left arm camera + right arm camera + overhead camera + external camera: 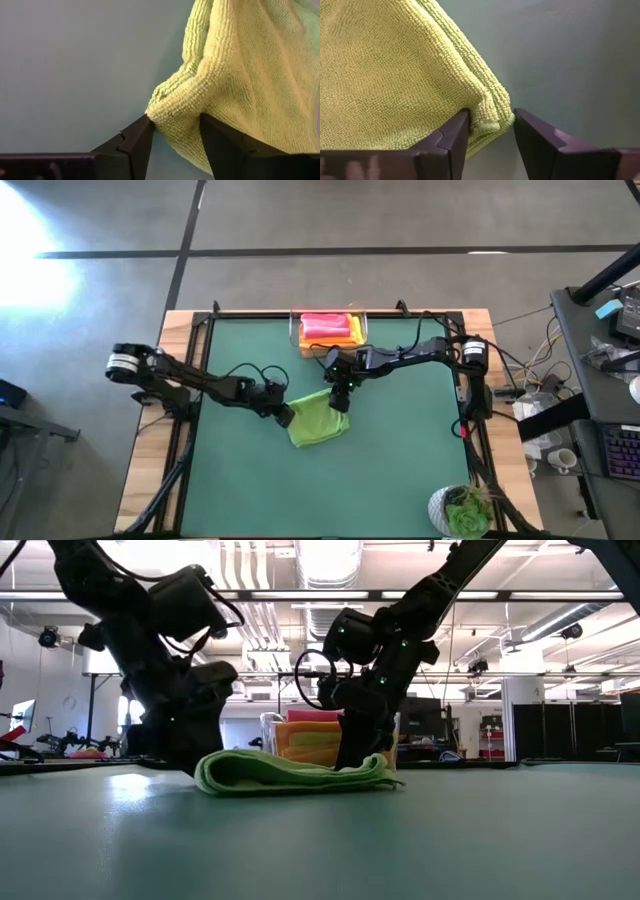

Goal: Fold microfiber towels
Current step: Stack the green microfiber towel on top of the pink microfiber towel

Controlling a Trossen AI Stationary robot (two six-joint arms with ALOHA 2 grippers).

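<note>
I've got the lime green microfiber towel lying folded in the middle of the green table mat, just below centre frame in the high view. My left gripper is at the towel's left corner, fingers spread with the bunched corner sitting between them, so a loose pinch at best. My right gripper is at the top right corner, fingers also apart around the layered edge, not clamped tight as far as I can see. Cloth looks light, soft and floppy with a grippy looped pile; it should sag and bunch, so I'd take both layers right at the corners. Plenty of bare mat below and to either side for dragging. The clear plastic bin holding folded pink, yellow and orange towels sits near the right arm at upper centre; the potted plant is well apart at lower right.
</note>
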